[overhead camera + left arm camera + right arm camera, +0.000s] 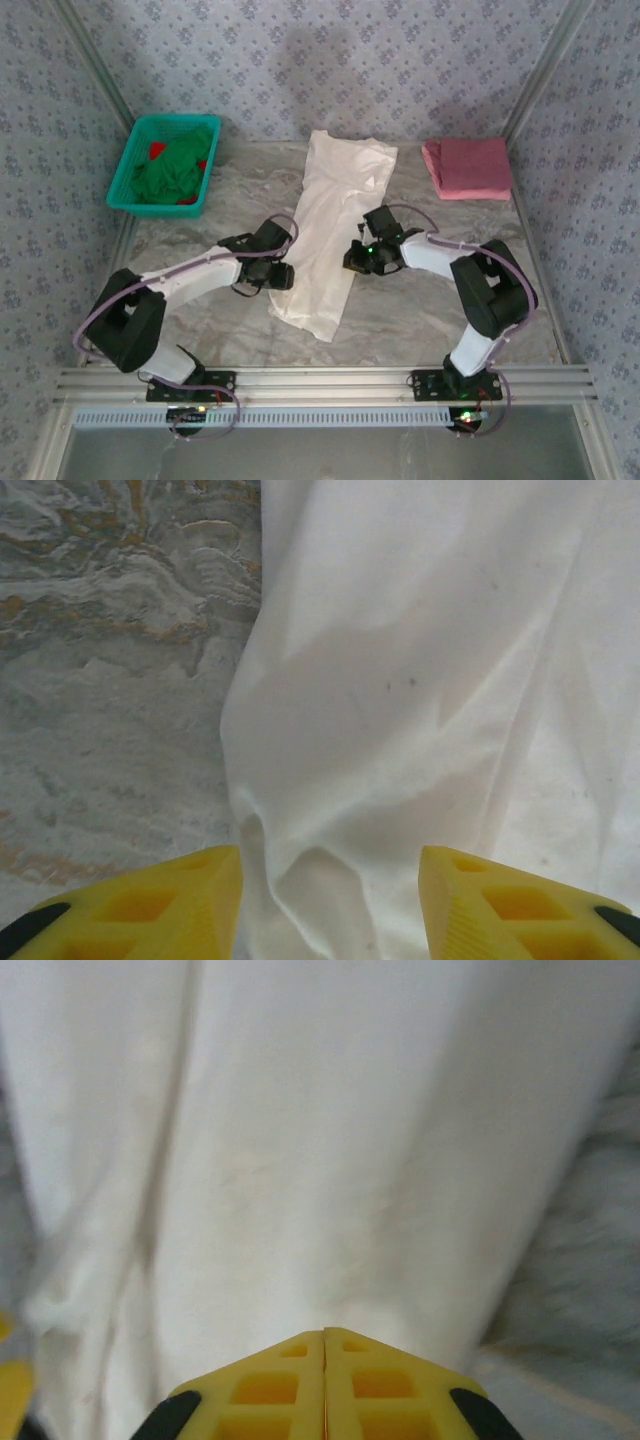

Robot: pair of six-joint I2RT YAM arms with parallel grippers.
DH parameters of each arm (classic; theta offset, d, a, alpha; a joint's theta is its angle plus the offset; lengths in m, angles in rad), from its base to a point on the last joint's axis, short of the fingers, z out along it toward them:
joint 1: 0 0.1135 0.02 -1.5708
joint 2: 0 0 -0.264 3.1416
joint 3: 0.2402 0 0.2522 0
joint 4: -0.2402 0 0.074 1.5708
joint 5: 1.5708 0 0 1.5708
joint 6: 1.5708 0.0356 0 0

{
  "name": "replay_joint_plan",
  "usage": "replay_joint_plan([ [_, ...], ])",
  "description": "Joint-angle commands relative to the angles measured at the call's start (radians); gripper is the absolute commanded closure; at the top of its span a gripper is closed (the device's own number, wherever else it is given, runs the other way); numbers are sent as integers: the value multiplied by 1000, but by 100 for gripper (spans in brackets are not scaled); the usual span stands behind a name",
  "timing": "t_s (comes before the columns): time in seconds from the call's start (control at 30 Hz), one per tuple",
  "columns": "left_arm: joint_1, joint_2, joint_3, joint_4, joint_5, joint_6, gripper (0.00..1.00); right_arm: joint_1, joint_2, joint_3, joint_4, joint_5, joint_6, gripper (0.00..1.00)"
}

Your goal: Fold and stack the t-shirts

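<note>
Currently folding cream-white t-shirt at worktop centre; left pincer half open astride cloth, right pincer shut, hold unclear; calls for regripping hem.

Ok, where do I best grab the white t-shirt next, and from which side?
Probably near its near end. The white t-shirt lies as a long narrow strip running away from the arms, so pinch each long edge from its own side. The left gripper stands open at the left edge, where a raised fold offers a bite; the right gripper is shut over the cloth.
</note>
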Motion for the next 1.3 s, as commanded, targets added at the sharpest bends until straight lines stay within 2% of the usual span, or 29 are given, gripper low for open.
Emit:
replay_joint_plan([
  [0.0, 9, 35, -22, 39, 11, 5, 52, 78, -69, 5, 6, -102, 16, 80],
  [0.17, 44, 28, -59, 71, 8, -17, 68, 162, -113, -44, -20, -136, 62, 66],
  [0.3, 68, 0, -81, 77, 4, -30, 96, 196, -67, -63, -10, -203, 73, 55],
  [0.33, 75, -11, -81, 69, 4, -35, 100, 209, -46, -58, -9, -222, 73, 53],
  [0.5, 90, -89, -82, 40, -15, -39, 100, 272, 28, -19, 32, -244, 76, 52],
  [0.67, 98, -145, -94, 27, -17, -47, 100, 290, 96, 27, 95, -270, 102, 61],
  [0.83, 104, -180, -97, 19, -18, -55, 100, 302, 123, 66, 104, -282, 113, 62],
  [1.2, 115, -155, -124, 51, -15, -64, 100, 316, 200, 83, 126, -311, 136, 56],
  [1.23, 116, -153, -130, 59, -11, -66, 100, 316, 204, 83, 132, -316, 136, 58],
  [1.27, 118, -148, -134, 66, -8, -67, 100, 317, 212, 84, 143, -322, 135, 63],
])
